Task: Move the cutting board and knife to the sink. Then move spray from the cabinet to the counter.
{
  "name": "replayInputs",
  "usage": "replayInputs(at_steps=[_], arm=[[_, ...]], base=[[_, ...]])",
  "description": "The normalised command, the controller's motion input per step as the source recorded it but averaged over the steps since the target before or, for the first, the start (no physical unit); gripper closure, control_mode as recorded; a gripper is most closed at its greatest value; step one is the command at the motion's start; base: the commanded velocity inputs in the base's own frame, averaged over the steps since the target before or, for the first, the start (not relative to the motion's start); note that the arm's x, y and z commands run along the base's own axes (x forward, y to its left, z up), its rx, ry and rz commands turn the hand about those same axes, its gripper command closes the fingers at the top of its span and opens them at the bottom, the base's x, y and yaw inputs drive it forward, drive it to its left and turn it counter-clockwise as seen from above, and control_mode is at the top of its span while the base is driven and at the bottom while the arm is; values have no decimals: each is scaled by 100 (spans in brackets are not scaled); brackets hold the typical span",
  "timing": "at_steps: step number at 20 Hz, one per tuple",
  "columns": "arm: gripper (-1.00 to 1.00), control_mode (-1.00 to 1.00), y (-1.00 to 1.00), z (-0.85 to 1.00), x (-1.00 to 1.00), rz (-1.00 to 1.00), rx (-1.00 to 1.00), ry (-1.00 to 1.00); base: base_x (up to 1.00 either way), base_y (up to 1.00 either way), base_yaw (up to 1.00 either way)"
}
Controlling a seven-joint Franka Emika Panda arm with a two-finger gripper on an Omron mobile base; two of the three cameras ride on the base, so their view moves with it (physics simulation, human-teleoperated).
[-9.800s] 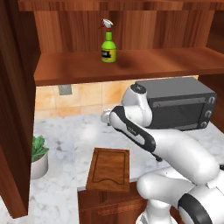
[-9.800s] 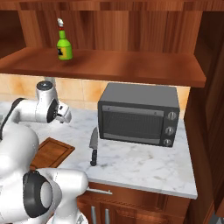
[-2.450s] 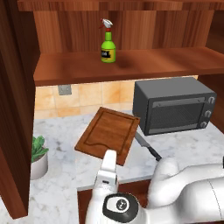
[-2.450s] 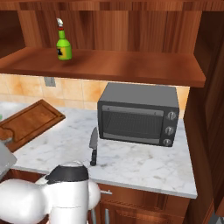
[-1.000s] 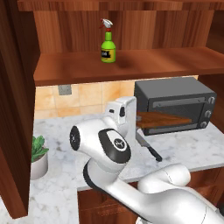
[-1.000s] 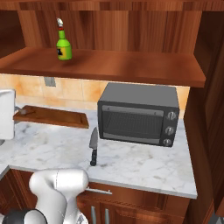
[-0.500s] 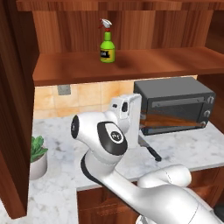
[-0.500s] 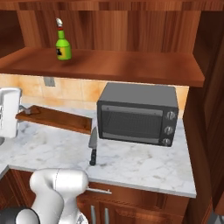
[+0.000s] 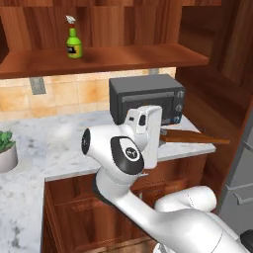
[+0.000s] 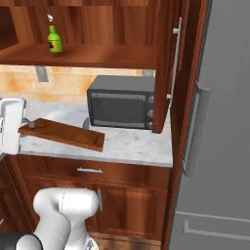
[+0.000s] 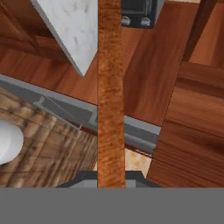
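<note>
My gripper (image 10: 22,128) is shut on one end of the brown wooden cutting board (image 10: 63,133). I hold the board in the air just above the white marble counter (image 10: 132,141), sloping down away from the hand. In the left base view the cutting board (image 9: 195,138) sticks out to the right of the gripper (image 9: 160,134), past the counter (image 9: 49,148) edge. The hand view looks along the cutting board's (image 11: 110,87) thin edge. The green spray (image 9: 74,43) (image 10: 54,39) stands upright on the cabinet shelf (image 9: 123,57). The knife is hidden; the sink is out of view.
A dark microwave (image 9: 146,99) (image 10: 122,107) sits on the counter behind the board. An open cabinet door (image 10: 163,63) hangs at the counter's right end, beside a tall grey fridge (image 10: 219,122). A potted plant (image 9: 5,148) stands far left. Drawers with bar handles (image 10: 90,171) lie below.
The whole scene has shifted left in both base views, so the camera has moved; the fridge has come into view. The board stays in the shut gripper.
</note>
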Motion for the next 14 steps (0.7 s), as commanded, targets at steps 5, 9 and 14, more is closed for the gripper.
replayInputs(at_steps=[5, 9, 14], arm=[[100, 100, 0, 0, 0, 0, 0, 0], [100, 100, 0, 0, 0, 0, 0, 0], [100, 100, 0, 0, 0, 0, 0, 0]], base=[[-46, -28, 9], [-18, -16, 69], [-26, -30, 79]])
